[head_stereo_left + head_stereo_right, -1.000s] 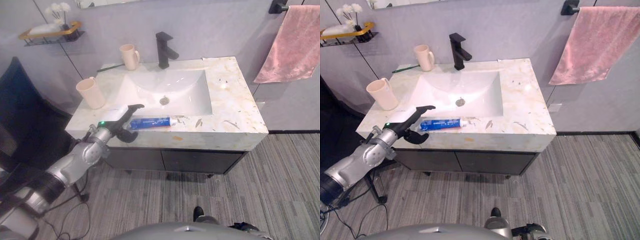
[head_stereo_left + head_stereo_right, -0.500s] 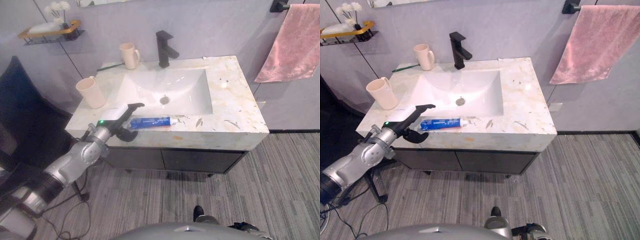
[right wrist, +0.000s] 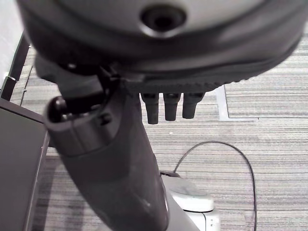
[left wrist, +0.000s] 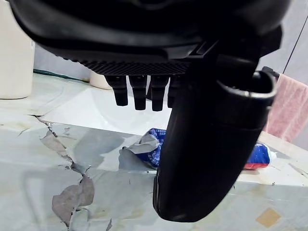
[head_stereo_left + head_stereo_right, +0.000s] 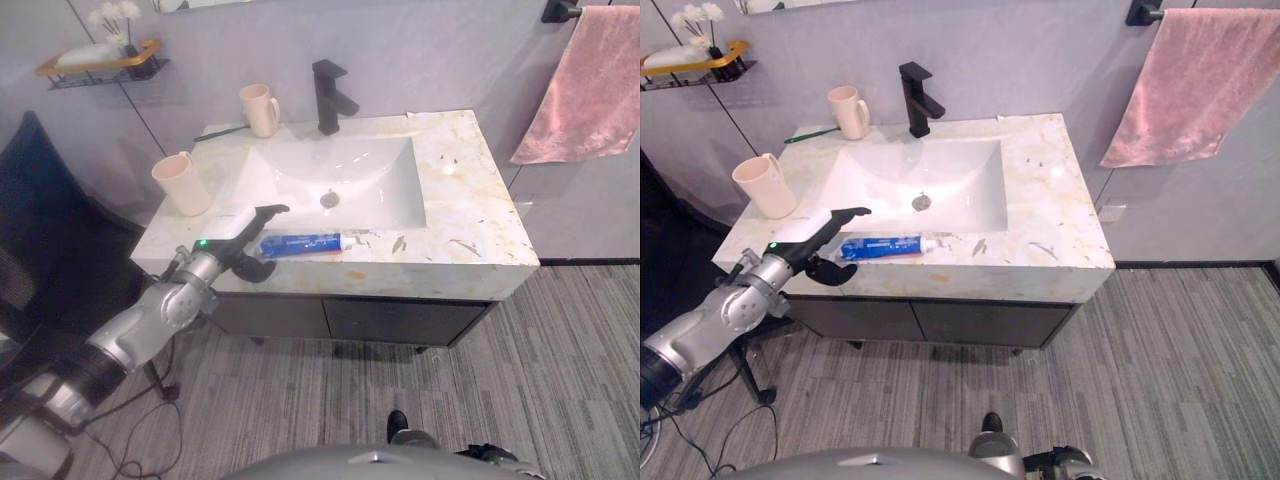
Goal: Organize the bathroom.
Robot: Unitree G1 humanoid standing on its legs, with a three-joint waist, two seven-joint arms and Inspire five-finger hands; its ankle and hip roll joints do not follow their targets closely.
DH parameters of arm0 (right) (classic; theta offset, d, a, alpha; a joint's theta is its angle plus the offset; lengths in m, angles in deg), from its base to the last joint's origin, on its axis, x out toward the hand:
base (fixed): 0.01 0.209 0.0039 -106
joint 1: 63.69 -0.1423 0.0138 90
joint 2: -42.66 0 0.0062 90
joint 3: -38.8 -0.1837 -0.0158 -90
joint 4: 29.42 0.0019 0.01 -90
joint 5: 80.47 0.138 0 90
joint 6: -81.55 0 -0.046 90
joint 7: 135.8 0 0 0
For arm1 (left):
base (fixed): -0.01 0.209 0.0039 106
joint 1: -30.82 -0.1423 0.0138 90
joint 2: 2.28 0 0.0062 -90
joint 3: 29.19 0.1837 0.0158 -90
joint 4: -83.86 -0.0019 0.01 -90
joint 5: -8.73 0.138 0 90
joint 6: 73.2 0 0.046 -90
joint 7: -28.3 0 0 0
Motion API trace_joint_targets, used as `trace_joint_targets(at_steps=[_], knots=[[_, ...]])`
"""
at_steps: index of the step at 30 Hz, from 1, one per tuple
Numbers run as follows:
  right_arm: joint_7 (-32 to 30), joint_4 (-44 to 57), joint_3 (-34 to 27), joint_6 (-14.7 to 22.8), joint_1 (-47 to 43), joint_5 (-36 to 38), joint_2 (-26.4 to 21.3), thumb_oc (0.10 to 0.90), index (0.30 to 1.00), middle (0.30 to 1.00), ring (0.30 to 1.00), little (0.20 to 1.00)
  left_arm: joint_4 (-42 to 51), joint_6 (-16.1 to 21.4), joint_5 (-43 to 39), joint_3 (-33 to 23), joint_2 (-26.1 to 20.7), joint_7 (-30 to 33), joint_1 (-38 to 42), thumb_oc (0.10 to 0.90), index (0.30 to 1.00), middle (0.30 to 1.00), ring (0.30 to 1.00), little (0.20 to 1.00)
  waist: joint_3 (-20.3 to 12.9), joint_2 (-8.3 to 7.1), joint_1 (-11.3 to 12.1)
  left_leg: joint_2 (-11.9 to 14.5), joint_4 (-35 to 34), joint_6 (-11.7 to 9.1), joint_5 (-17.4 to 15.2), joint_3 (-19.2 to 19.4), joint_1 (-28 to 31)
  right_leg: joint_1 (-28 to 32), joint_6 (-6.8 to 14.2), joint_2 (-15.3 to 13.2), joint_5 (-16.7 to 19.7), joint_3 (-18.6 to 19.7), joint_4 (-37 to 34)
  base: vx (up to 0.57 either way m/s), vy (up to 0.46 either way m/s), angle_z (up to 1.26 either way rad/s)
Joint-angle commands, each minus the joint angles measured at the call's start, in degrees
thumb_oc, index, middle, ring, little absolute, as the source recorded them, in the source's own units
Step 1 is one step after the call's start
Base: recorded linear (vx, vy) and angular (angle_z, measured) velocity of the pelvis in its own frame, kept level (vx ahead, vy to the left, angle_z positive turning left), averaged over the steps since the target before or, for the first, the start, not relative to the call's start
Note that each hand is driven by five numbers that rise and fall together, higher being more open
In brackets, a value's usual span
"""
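A blue toothpaste tube (image 5: 300, 243) lies flat on the marble countertop (image 5: 470, 200), along the front rim of the white sink (image 5: 345, 180). My left hand (image 5: 240, 238) hovers at the tube's left end, open, with straight fingers reaching over it and the thumb hanging at the counter's front edge. In the left wrist view the tube (image 4: 150, 147) lies just past my left hand's thumb (image 4: 207, 144), with nothing held. A beige cup (image 5: 182, 185) stands left of the sink, and a second cup (image 5: 260, 110) stands at the back by a green toothbrush (image 5: 225, 131). My right hand (image 3: 115, 159) hangs open over the floor.
A black faucet (image 5: 330, 98) stands behind the sink. A pink towel (image 5: 585, 85) hangs on a wall bar at the right. A small wall shelf (image 5: 100, 62) with flowers is at the upper left. A dark chair (image 5: 50, 230) stands left of the cabinet.
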Motion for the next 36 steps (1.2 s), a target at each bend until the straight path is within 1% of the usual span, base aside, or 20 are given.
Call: trace_joint_targets(at_steps=[1,7,9,11,14,16,19,23,24,25,26,27,28,29,30,32,36], knots=[[-1.7,-3.4,0.6,0.7,-3.2,0.8,1.2,0.8,0.9,0.9,0.9,0.9,5.0,2.9,-3.0,-13.3,-4.9,8.8,9.3,0.8,0.9,0.9,0.9,0.9,-2.3,-1.03,-0.3,-3.4,4.2,3.9,-3.6,6.2,-1.4,1.5,2.3,1.3,-12.8,4.3,6.6,0.0,0.0,0.0],[-2.0,-3.4,0.8,0.5,-3.4,1.4,1.3,0.8,0.9,0.9,0.9,0.9,5.3,5.4,-4.5,-14.2,-4.4,10.4,9.0,0.8,0.9,0.9,0.9,0.9,-2.3,-1.11,-0.2,-3.3,4.3,4.0,-3.7,6.2,-1.3,1.5,2.3,1.2,-12.8,4.3,6.8,0.0,0.0,0.0],[-1.9,-3.4,0.5,0.5,-3.5,1.5,1.3,0.8,0.9,0.9,0.9,0.9,5.7,8.0,-6.0,-15.1,-4.2,11.2,8.5,0.8,0.9,0.9,0.9,0.9,-2.3,-1.11,-0.1,-3.3,4.4,4.0,-3.8,6.3,-1.2,1.5,2.2,1.2,-12.9,4.4,6.9,0.0,0.0,0.0],[-1.9,-3.4,0.2,0.5,-3.4,1.4,1.2,0.8,0.9,0.9,0.9,0.9,6.6,10.0,-7.3,-16.3,-4.3,10.3,7.9,0.8,0.9,0.9,0.9,0.9,-2.2,-1.07,0.0,-3.3,4.5,4.0,-3.9,6.2,-1.3,1.5,2.2,1.2,-13.0,4.3,7.0,0.0,0.0,0.0],[-2.0,-3.7,0.1,0.8,-3.5,1.1,1.3,0.8,0.9,0.9,0.9,0.9,8.2,9.8,-8.0,-17.4,-4.5,11.4,7.6,0.8,0.9,0.9,0.9,0.9,-2.2,-0.98,0.1,-3.3,4.4,3.9,-3.8,6.0,-1.2,1.5,2.1,1.2,-13.0,4.2,6.9,0.0,0.0,0.0],[-1.8,-3.9,0.1,0.8,-3.4,1.3,1.2,0.8,0.9,0.9,0.9,0.9,8.9,10.6,-9.3,-18.0,-4.5,11.1,7.5,0.8,0.9,0.9,0.9,0.9,-2.3,-1.04,0.2,-3.3,4.4,3.9,-3.8,6.1,-1.2,1.6,2.1,1.1,-13.0,4.1,6.9,0.0,0.0,0.0],[-1.9,-4.1,-0.2,0.8,-3.4,1.2,1.1,0.8,0.9,0.9,0.9,0.9,10.0,10.5,-10.4,-19.2,-4.5,9.2,7.0,0.8,0.9,0.9,0.9,0.9,-2.4,-1.02,0.3,-3.4,4.5,4.0,-3.9,5.9,-1.1,1.7,2.1,1.1,-13.1,4.1,7.1,0.0,0.0,0.0],[-1.8,-4.2,-0.5,0.8,-3.4,0.7,1.0,0.8,0.9,0.9,0.9,0.9,10.4,7.6,-10.0,-19.9,-5.3,6.5,7.0,0.8,0.9,0.9,0.9,0.9,-2.4,-0.97,0.3,-3.4,4.4,3.9,-3.8,5.8,-1.0,1.7,2.1,1.2,-13.0,4.0,7.0,0.0,0.0,0.0],[-1.8,-4.2,-0.5,0.8,-3.4,0.7,1.0,0.8,0.9,0.9,0.9,0.9,10.4,7.4,-10.0,-19.8,-5.3,6.3,7.0,0.8,0.9,0.9,0.9,0.9,-2.4,-0.97,0.3,-3.4,4.4,3.9,-3.8,5.8,-1.0,1.7,2.1,1.2,-13.0,4.0,7.0,0.0,0.0,0.0],[-1.9,-4.3,-0.5,0.9,-3.4,0.7,1.1,0.8,0.9,0.9,0.9,0.9,10.2,6.6,-10.0,-19.5,-5.6,4.3,7.3,0.8,0.9,0.9,0.9,0.9,-2.4,-0.95,0.3,-3.4,4.3,4.0,-3.8,5.8,-1.0,1.8,2.1,1.2,-13.1,4.0,7.0,0.0,0.0,0.0],[-1.8,-4.4,-0.4,0.9,-3.4,0.8,1.0,0.8,0.9,0.9,0.9,0.9,9.8,6.5,-10.9,-18.9,-6.0,2.6,7.7,0.8,0.9,0.9,0.9,0.9,-2.4,-0.93,0.3,-3.4,4.2,4.0,-3.8,5.7,-1.0,1.8,2.2,1.2,-13.0,4.0,7.0,0.0,0.0,0.0],[-1.8,-4.4,-0.4,0.9,-3.4,0.8,1.0,0.8,0.9,0.9,0.9,0.9,9.7,6.5,-10.9,-18.8,-6.0,2.6,7.8,0.8,0.9,0.9,0.9,0.9,-2.4,-0.94,0.3,-3.5,4.2,4.0,-3.8,5.7,-1.0,1.8,2.2,1.2,-13.0,4.0,7.0,0.0,0.0,0.0],[-1.7,-4.3,-0.4,0.8,-3.5,0.9,1.0,0.8,0.9,0.9,0.9,0.9,9.2,6.4,-11.5,-18.2,-6.1,0.5,8.3,0.8,0.9,0.9,0.9,0.9,-2.5,-0.95,0.3,-3.5,4.1,4.0,-3.7,5.7,-1.0,1.8,2.2,1.2,-13.0,4.0,6.9,0.0,0.0,0.0],[-1.7,-4.2,-0.4,0.7,-3.5,0.9,0.9,0.8,0.9,0.9,0.9,0.9,9.2,6.0,-11.6,-18.0,-6.1,0.1,8.4,0.8,0.9,0.9,0.9,0.9,-2.5,-0.94,0.3,-3.5,4.1,4.0,-3.7,5.7,-1.0,1.8,2.3,1.3,-12.9,4.0,6.9,0.0,0.0,0.0],[-1.6,-4.3,-0.3,0.7,-3.6,0.9,0.8,0.8,0.9,0.9,0.9,0.9,9.0,4.6,-11.6,-17.0,-6.5,-0.3,9.0,0.8,0.9,0.9,0.9,0.9,-2.5,-0.88,0.2,-3.4,4.0,4.0,-3.6,5.7,-0.9,1.7,2.4,1.3,-12.9,4.1,6.9,0.0,0.0,0.0],[-1.5,-4.4,0.0,0.6,-3.8,1.0,0.8,0.8,0.9,0.9,0.9,0.9,8.0,3.4,-11.7,-15.5,-6.4,-0.6,10.1,0.8,0.9,0.9,0.9,0.9,-2.4,-0.81,0.0,-3.3,3.9,4.0,-3.5,5.9,-0.9,1.6,2.4,1.4,-12.8,4.2,6.9,0.0,0.0,0.0],[-1.6,-4.1,0.2,0.3,-3.9,1.2,0.7,0.8,0.9,0.9,0.9,0.9,7.2,3.4,-12.4,-14.2,-6.4,-2.6,10.2,0.8,0.9,0.9,0.9,0.9,-2.3,-0.7,0.0,-3.4,3.9,3.9,-3.5,6.0,-0.9,1.6,2.4,1.4,-12.8,4.3,6.9,0.0,0.0,0.0]])
